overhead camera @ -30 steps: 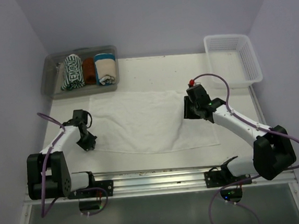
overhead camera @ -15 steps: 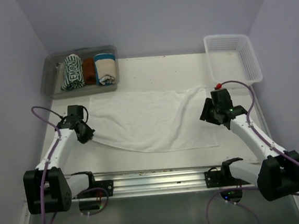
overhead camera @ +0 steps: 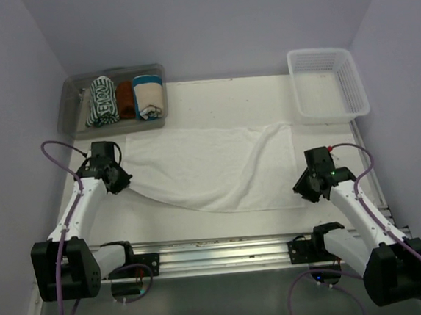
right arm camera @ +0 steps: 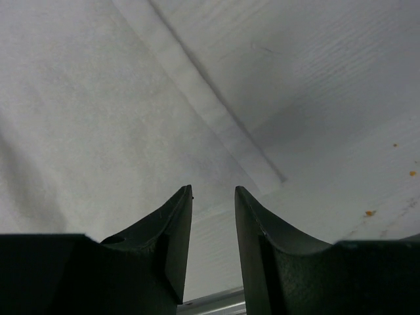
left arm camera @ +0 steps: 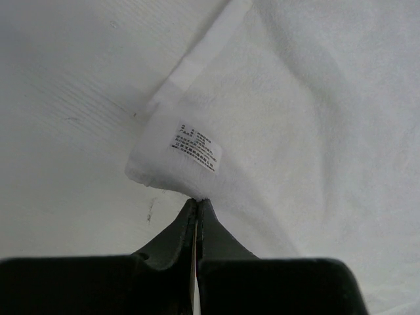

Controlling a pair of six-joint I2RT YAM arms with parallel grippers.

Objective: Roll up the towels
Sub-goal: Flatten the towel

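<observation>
White counter point(overhead camera: 213, 98), lilac walls point(overhead camera: 206, 25); care tag point(left arm camera: 195, 152) on white towel point(overhead camera: 196, 166) unreadable, striped towel point(overhead camera: 102, 100) at 11 o'clock reads "HOME"; left jaws clenched on white towel corner, right jaws released.

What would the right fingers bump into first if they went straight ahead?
Probably the hemmed corner of the white towel, just ahead of the open right fingers. Depth is unclear, so it could be the table beside it.

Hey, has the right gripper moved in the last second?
Yes. The right gripper has swung away from the white basket, toward the near edge, and now sits at the white towel's near right corner.
</observation>
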